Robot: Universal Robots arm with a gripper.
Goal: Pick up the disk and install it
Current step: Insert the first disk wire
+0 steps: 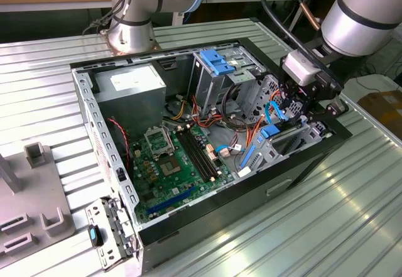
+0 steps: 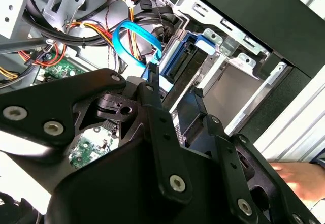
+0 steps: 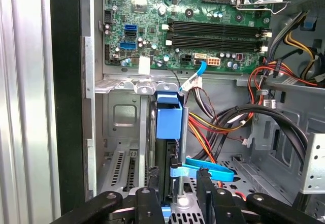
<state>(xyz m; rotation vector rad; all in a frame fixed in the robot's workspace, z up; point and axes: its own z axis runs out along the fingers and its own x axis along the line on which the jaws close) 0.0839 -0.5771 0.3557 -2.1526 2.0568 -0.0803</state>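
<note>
Disk (image 3: 166,148) held on edge between part-open jaws of gripper (image 3: 175,193), long axis pointed into bay.

Open computer case (image 1: 301,164), green motherboard (image 1: 173,167), ribbed table (image 1: 352,227).

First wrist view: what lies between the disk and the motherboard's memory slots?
In the first wrist view, the drive cage's metal rail and a blue-tipped cable lie between the disk and the memory slots.
</note>
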